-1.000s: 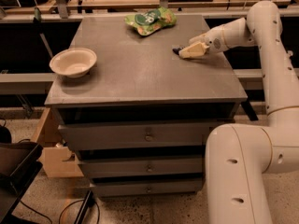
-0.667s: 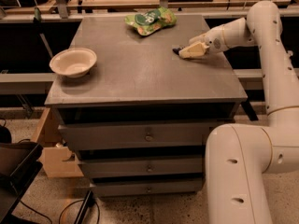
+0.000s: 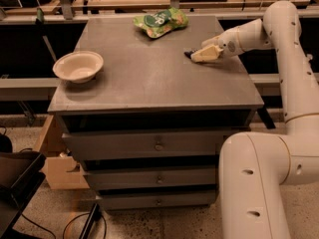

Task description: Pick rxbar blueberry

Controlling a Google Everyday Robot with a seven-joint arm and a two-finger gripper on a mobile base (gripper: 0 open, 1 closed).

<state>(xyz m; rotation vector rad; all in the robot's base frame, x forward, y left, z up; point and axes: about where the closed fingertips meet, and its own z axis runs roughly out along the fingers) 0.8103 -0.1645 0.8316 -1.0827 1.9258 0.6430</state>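
The rxbar blueberry [image 3: 188, 54] shows only as a small dark end on the grey tabletop [image 3: 149, 78], at the right of the top towards the back. The rest of it is hidden by my gripper [image 3: 202, 56]. The gripper is low on the tabletop, right over the bar, reaching in from the right on the white arm [image 3: 249, 34].
A puffy green snack bag [image 3: 160, 22] lies at the back middle of the top. A white bowl [image 3: 78, 66] stands at the left edge. The top belongs to a drawer cabinet [image 3: 157, 146]. A shelf with clutter runs behind it.
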